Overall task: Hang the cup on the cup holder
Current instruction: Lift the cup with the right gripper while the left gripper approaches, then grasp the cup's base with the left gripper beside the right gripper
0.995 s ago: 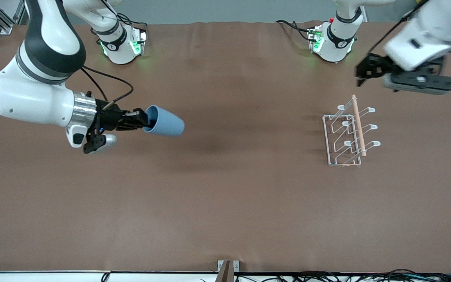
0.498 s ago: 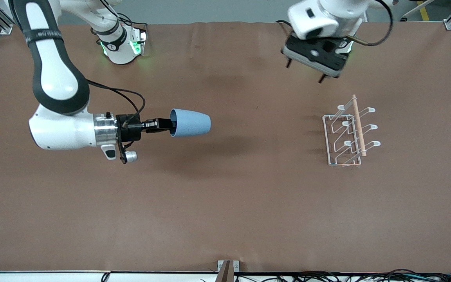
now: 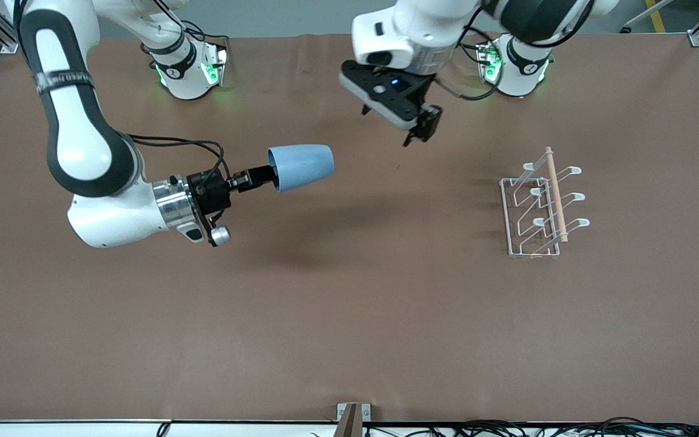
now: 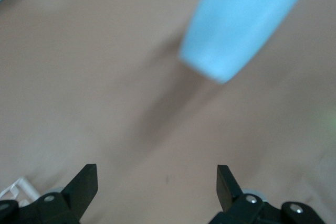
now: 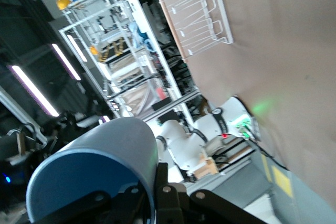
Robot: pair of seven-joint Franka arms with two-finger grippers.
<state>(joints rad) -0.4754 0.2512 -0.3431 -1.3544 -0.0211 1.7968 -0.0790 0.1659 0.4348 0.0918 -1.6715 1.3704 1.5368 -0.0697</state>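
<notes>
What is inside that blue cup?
One finger of the right gripper reaches into the cup, pinching its rim. The cup's depths are hidden.

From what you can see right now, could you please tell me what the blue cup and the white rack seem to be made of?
The light-blue tapered cup, held by the right gripper, looks like matte plastic: even colour, no glare. The white looped cup holder looks like coated metal wire, judging by its thin bent rods; the pale rod across its top looks wooden.
</notes>
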